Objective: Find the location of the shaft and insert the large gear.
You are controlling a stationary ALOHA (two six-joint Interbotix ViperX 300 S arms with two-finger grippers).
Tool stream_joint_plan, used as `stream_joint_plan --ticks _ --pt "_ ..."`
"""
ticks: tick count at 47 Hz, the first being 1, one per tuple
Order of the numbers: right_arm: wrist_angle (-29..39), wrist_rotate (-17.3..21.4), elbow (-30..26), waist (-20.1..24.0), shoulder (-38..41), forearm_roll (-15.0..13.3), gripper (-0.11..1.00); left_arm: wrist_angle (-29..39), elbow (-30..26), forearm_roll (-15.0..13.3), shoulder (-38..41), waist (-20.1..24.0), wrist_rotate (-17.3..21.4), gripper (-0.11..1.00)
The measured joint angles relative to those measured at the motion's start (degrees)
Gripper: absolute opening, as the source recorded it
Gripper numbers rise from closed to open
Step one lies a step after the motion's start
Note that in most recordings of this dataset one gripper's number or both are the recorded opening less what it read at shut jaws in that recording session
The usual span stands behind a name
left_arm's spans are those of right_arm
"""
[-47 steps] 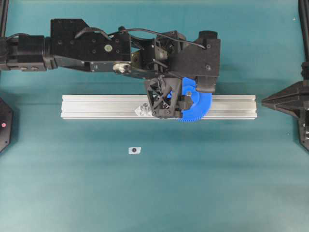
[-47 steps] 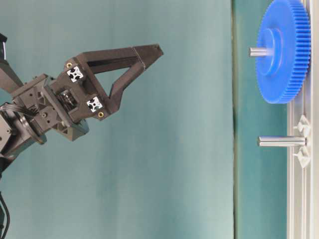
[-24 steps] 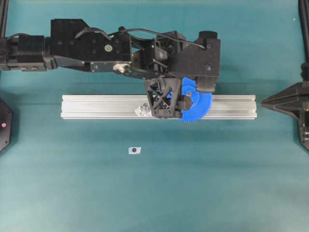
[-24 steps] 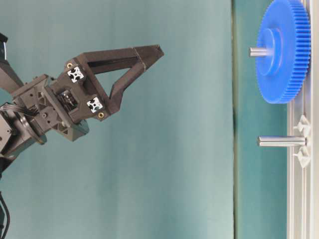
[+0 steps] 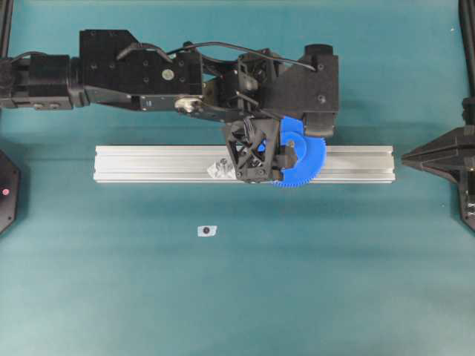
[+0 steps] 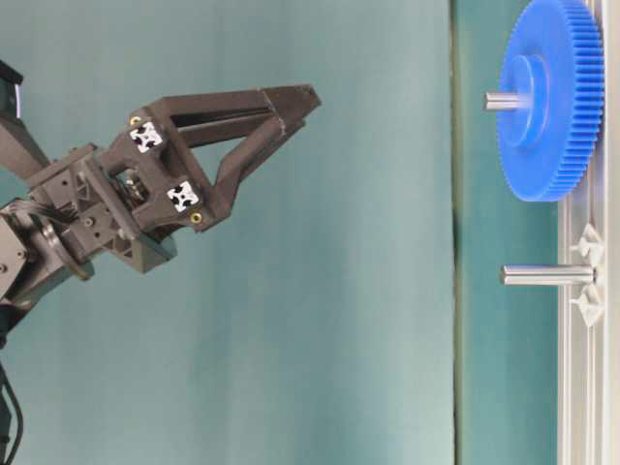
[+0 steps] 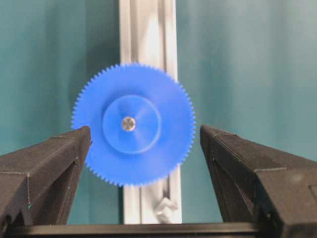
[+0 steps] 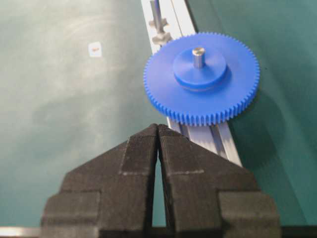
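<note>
The large gear (image 5: 306,162), a bright blue toothed wheel, lies flat on the aluminium rail (image 5: 148,163) with the shaft (image 8: 198,54) through its hub. The silver tip of the shaft (image 6: 499,100) stands out of the gear (image 6: 547,97). My left gripper (image 7: 144,130) hangs open well above the gear (image 7: 132,148), its fingers apart on either side and touching nothing. Seen from table level, the left gripper (image 6: 302,101) is far off the rail. My right gripper (image 8: 158,127) is shut and empty, a short way back from the gear (image 8: 218,99), well above the table near the rail's right end (image 5: 407,156).
A second bare pin (image 6: 547,275) with clear blocks (image 6: 588,242) stands on the same rail, left of the gear in the overhead view (image 5: 220,167). A small white sticker (image 5: 206,231) lies on the teal mat in front of the rail.
The left gripper has tilted a little while staying open and high. The gear and the right gripper have not moved.
</note>
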Motion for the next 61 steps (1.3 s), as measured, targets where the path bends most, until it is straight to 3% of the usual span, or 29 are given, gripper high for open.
stream_joint_plan --ticks 26,61 --pt "0.0 -0.1 0.1 0.0 0.0 0.0 0.06 6.4 -4.5 0.0 2.9 0.0 0.4 0.87" --pt "-0.2 0.0 0.1 0.0 0.0 0.0 0.06 6.7 -4.6 0.0 2.9 0.4 0.3 0.87"
